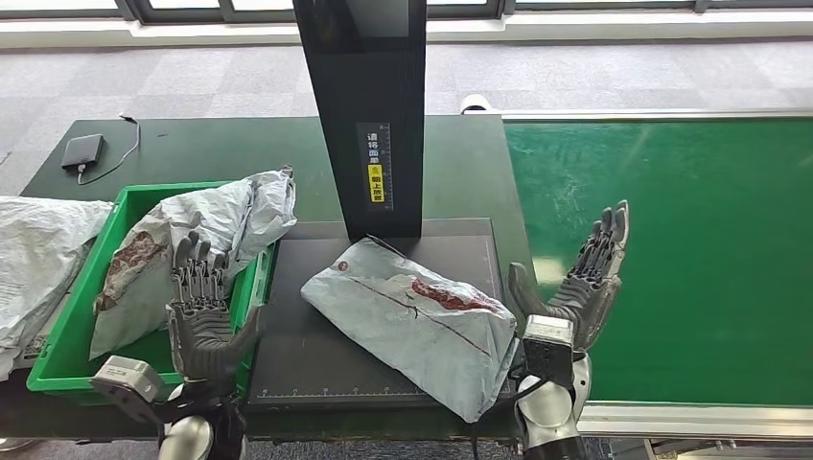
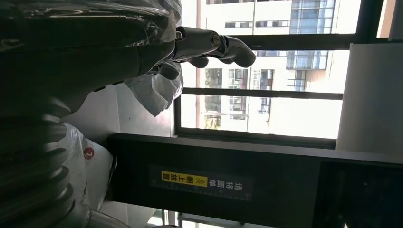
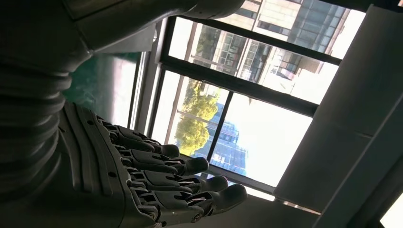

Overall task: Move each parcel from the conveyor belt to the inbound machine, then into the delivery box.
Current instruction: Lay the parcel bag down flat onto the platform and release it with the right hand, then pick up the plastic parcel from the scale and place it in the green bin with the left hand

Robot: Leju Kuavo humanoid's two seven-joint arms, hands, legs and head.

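A grey plastic parcel (image 1: 412, 321) with a red mark lies on the black plate (image 1: 297, 355) of the inbound machine, below its black post (image 1: 369, 115). My right hand (image 1: 580, 283) is raised just right of the parcel, over the edge of the green conveyor belt (image 1: 671, 240), fingers straight and apart, holding nothing. My left hand (image 1: 201, 307) stands at the right wall of the green delivery box (image 1: 72, 335), fingers up and spread, empty. A grey parcel (image 1: 192, 249) lies in that box. In the right wrist view the fingers (image 3: 176, 183) are extended with nothing between them.
Another pale bag (image 1: 38, 254) lies left of the box. A black power bank (image 1: 83, 151) with a cable sits at the table's far left. The machine's post carries a yellow label (image 1: 376, 179). Grey carpet floor lies beyond the table.
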